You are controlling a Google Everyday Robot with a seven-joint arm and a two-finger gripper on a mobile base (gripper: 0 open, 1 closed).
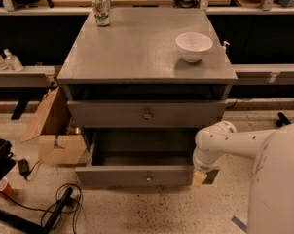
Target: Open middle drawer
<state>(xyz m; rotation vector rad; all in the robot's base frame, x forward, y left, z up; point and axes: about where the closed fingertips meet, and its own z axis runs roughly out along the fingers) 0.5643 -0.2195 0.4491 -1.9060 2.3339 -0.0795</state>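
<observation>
The middle drawer (137, 175) is the wide, shallow grey one with a small round knob (148, 178). It stands pulled well out from the grey cabinet (142, 57), and its grey box interior (143, 147) shows. The taller-fronted drawer (113, 114) above it, with the bigger knob (147, 115), is shut. My gripper (202, 177) hangs from the white arm (220, 143) at the right front corner of the pulled-out drawer, right beside its front panel.
A white bowl (193, 46) and a can (101, 9) stand on the cabinet top. A cardboard box (52, 133) sits on the floor at the left, with cables (54, 211) in front of it. My white body (278, 179) fills the lower right.
</observation>
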